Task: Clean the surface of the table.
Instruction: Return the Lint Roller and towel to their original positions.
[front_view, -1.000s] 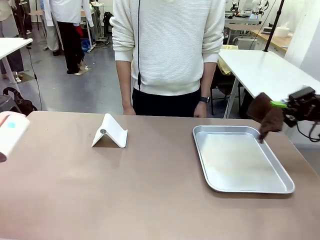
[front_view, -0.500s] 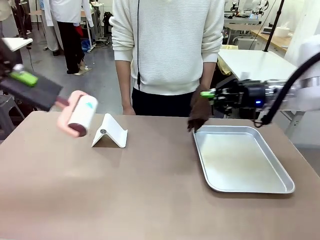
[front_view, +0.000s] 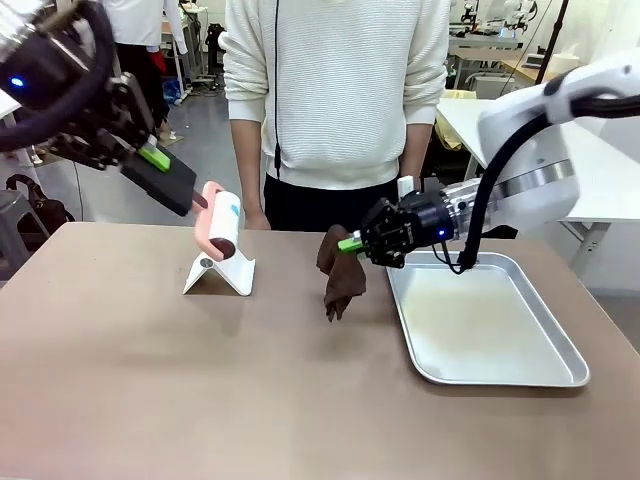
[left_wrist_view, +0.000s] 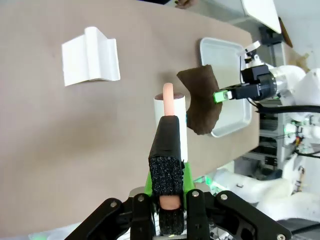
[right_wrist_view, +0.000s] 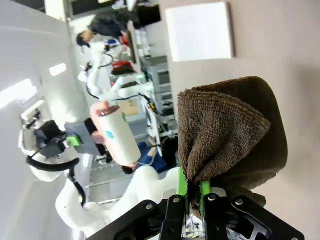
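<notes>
Cloth pinched in my right gripper could snag the tray at 3 o'clock; left gripper grips a roller.

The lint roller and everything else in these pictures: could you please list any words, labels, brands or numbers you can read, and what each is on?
None is readable.
Lint roller, held in the left claw: a small teal mark, too blurred to read.
White stand: a grey dot, no text.
Brown cloth in the right claw, metal tray, table: no print.

Bright even indoor light; soft shadows; wrist views distorted at edges.
</notes>
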